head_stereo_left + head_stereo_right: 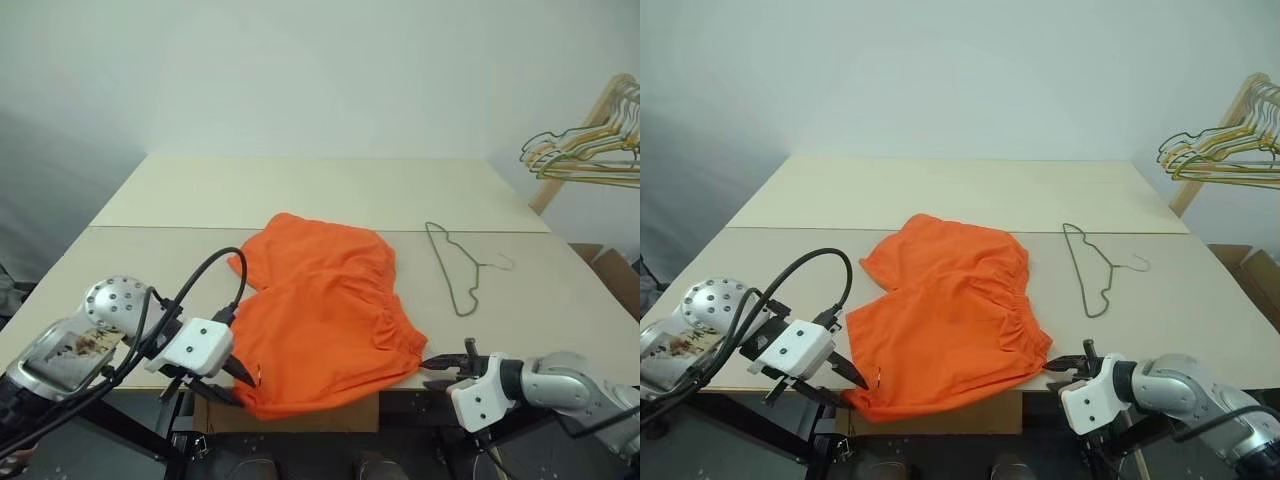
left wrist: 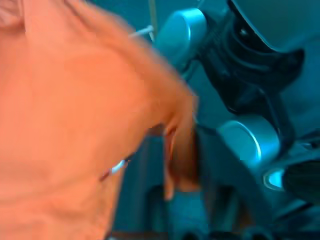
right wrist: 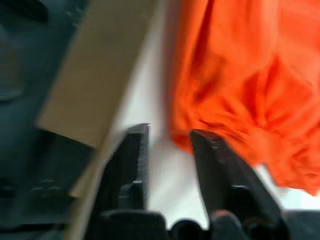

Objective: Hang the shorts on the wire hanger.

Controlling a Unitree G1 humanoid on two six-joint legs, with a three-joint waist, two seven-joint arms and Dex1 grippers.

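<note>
The shorts (image 1: 325, 315) lie spread flat on the tabletop (image 1: 300, 190), pulled right up to its near edge so that one corner droops just over the lip. That placing makes sense to me: the fabric is within easy reach of both arms, and its gathered waistband faces the right side, toward the hanger (image 1: 452, 268).

The hanger rests flat on the tabletop beside the shorts, toward the right edge and apart from the fabric, its hook pointing to the right. It is untouched, so the hanging itself is not yet begun.

The left end effector (image 1: 243, 375) sits at the near-left corner of the shorts, its tips at the overhanging hem. From where I stand I cannot tell whether its fingers are parted or nipping the cloth; its wrist view gives a blurred sweep of orange.

The right end effector (image 3: 170, 150) hovers at the near edge by the near-right corner of the shorts. Its two fingers are spread with bare tabletop between them, and the orange edge lies just beside one finger, not pinched.

I judge both arms are stationed at the two near corners to take the garment from each side. A bunch of coloured hangers (image 1: 590, 145) hangs off to the far right, clear of the work.
</note>
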